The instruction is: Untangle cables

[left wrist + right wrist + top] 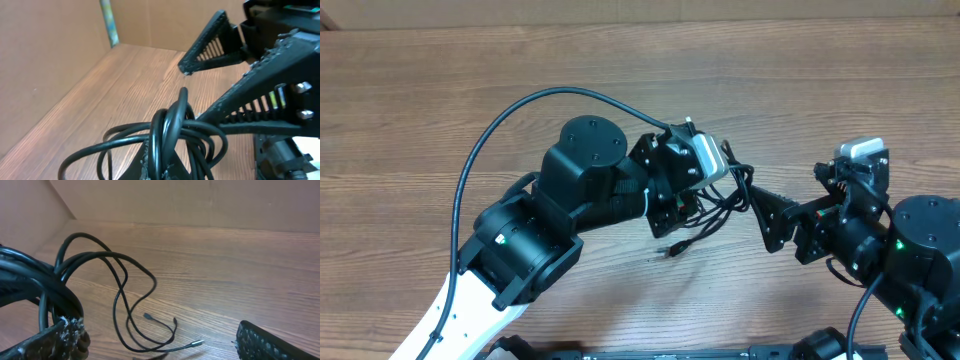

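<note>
Overhead: left hand (692,205) clamps cables (710,226), right hand (766,215) spread wide beside them, far from table (620,60) edges.

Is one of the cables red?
No, all the cables in the bunch seen from the left wrist are black.

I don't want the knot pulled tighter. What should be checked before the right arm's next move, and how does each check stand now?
1. Left gripper shut on the cables: ok.
2. Right gripper open: ok.
3. Right fingers clear of the bundle: cannot tell; the lower one runs close behind the loops.
4. One strand singled out for grasping: not ok; the loops cross tightly at the grip.
5. Plug ends hanging free in the air: ok.
</note>
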